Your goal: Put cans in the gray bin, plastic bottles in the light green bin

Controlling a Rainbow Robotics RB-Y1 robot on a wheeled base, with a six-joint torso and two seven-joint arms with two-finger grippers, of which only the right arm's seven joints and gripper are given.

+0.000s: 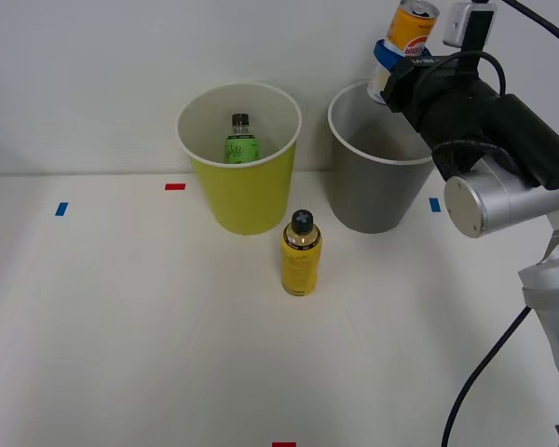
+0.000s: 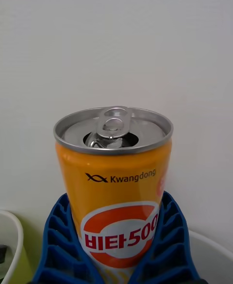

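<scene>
My right gripper [image 1: 394, 58] is shut on an orange-yellow can [image 1: 414, 26] and holds it upright above the back rim of the gray bin [image 1: 377, 177]. In the wrist view the can [image 2: 114, 187] shows its silver top and opened pull-tab, with a blue ribbed finger [image 2: 58, 245] on each side. The light green bin [image 1: 245, 191] stands left of the gray bin, and a small bottle with a green label [image 1: 241, 142] stands inside it. A yellow bottle with a dark cap [image 1: 300, 253] stands upright on the table in front of the two bins.
The white table [image 1: 121, 317] carries small tape marks: blue [image 1: 61, 209] at the left, red [image 1: 174, 186] near the lime bin, blue [image 1: 434, 205] by the gray bin. A white wall stands close behind the bins. A black cable [image 1: 484, 372] hangs at the right.
</scene>
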